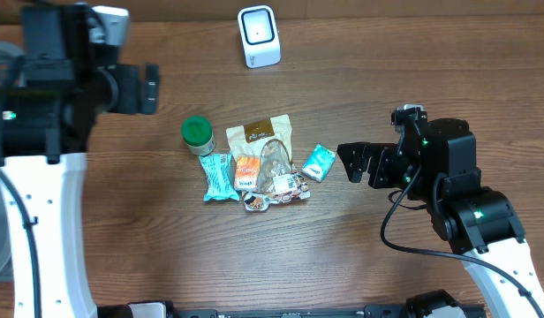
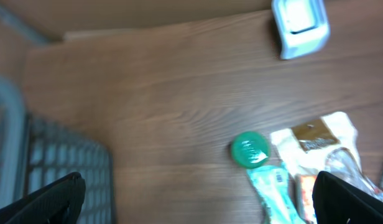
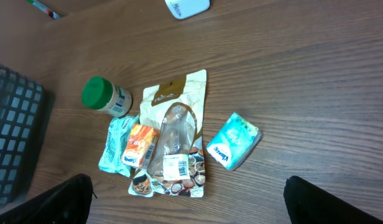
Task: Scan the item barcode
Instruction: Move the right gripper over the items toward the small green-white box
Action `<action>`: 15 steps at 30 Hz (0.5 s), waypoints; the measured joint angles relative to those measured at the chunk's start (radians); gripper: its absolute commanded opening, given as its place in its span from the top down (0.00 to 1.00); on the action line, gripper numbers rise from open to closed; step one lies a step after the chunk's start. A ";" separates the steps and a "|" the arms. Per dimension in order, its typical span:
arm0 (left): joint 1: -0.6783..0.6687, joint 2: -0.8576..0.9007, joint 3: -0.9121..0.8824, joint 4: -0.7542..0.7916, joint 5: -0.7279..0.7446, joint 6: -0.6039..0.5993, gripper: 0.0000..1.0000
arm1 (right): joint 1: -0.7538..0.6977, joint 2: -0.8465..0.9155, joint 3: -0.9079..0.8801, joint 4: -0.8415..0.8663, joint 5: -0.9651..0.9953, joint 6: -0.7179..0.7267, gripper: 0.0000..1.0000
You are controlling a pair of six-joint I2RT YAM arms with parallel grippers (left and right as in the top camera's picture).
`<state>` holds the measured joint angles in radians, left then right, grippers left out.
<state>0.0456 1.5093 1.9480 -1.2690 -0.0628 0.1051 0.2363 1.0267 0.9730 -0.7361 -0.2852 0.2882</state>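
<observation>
Both arms hung over the wooden worktop [image 1: 413, 79] with nothing in their grasp. The left fingers [image 2: 51, 198] stood spread wide, high above the left rear part of the worktop, holding nothing. The right fingers [image 3: 341, 202] were spread just as wide and empty, pointing from the right toward the heap of goods but apart from it.

The white scanner [image 1: 259, 35] stood alone at the far edge, well apart from everything else. The goods lay bunched in the middle. A jar with a green lid [image 1: 198, 134] was at the left of the heap. A teal bar wrapper [image 1: 217, 177] lay just below the jar. A beige pouch [image 1: 259, 134] lay beside them, with a small orange packet [image 1: 246, 170] at its lower left. A clear bag [image 1: 276, 168] bearing a white label lay partly on top of the pouch. A teal tissue pack [image 1: 319, 162] lay just to the right of the heap, nearest the right fingers. I could not read a barcode on any of them.
</observation>
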 measured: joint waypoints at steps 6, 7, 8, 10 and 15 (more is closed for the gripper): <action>0.283 0.001 0.000 -0.025 0.117 -0.040 0.00 | 0.000 0.038 0.000 0.002 -0.001 0.046 0.01; 0.325 0.002 0.000 -0.025 0.138 -0.045 0.00 | 0.000 0.049 0.000 0.001 -0.002 0.061 0.03; 0.369 0.002 0.000 -0.026 0.164 -0.048 0.00 | 0.000 0.064 0.000 0.002 -0.003 0.082 0.05; 0.414 0.002 0.000 -0.025 0.198 -0.051 0.00 | 0.000 0.093 0.000 0.002 -0.003 0.126 0.07; 0.453 0.002 0.000 -0.026 0.252 -0.054 0.01 | 0.000 0.216 0.000 0.018 -0.003 0.231 0.29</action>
<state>0.4984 1.5112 1.9480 -1.2945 0.1894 0.0509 0.2363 1.2427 0.9733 -0.7177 -0.2886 0.5190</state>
